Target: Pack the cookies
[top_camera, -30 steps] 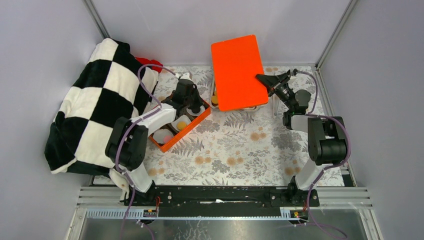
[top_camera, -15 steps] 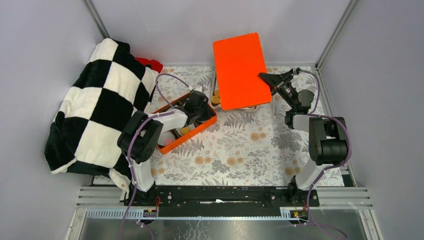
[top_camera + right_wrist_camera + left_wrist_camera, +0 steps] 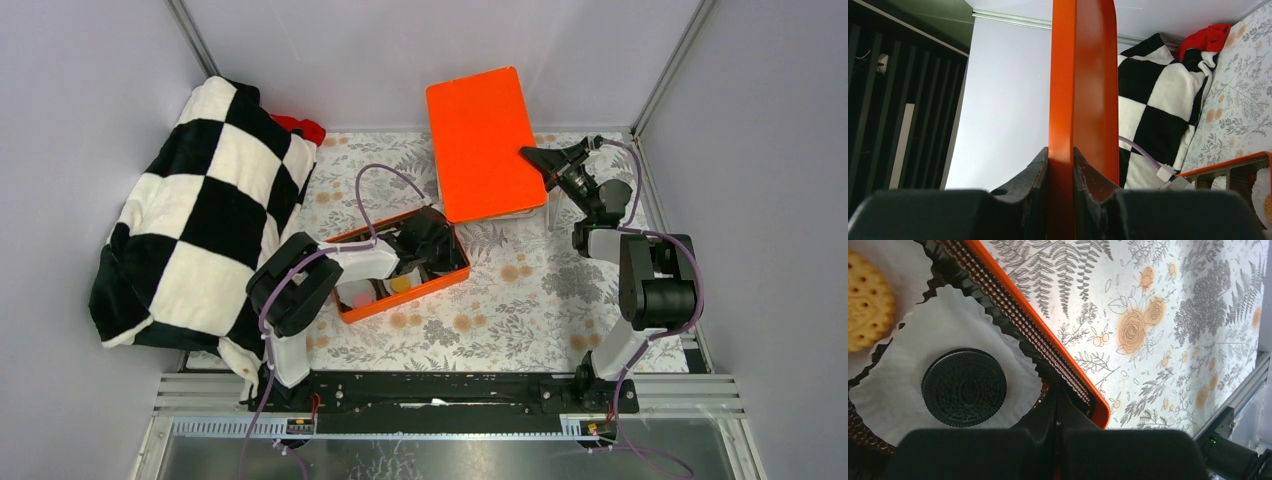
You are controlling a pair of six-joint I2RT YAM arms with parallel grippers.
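Observation:
An orange box (image 3: 452,277) sits left of the table's middle with white paper cups inside. In the top view the cups hold a pink cookie (image 3: 360,297) and an orange cookie (image 3: 400,284). The left wrist view shows a black cookie (image 3: 964,387) and a tan-orange cookie (image 3: 863,300) in cups. My left gripper (image 3: 440,250) is shut on nothing, its fingertips inside the box at its right end (image 3: 1048,335); it also shows in the left wrist view (image 3: 1060,397). My right gripper (image 3: 545,165) is shut on the edge of the orange lid (image 3: 480,140), held tilted above the table's back, and seen edge-on in the right wrist view (image 3: 1080,75).
A black-and-white checkered blanket (image 3: 190,210) is piled at the left, with a red cloth (image 3: 300,128) behind it. A white container's edge (image 3: 520,212) shows under the lid. The floral tablecloth (image 3: 520,290) lies between the box and the right arm.
My left gripper has dragged the orange box to the right and nearer, away from the blanket. The right gripper has kept holding the lid up.

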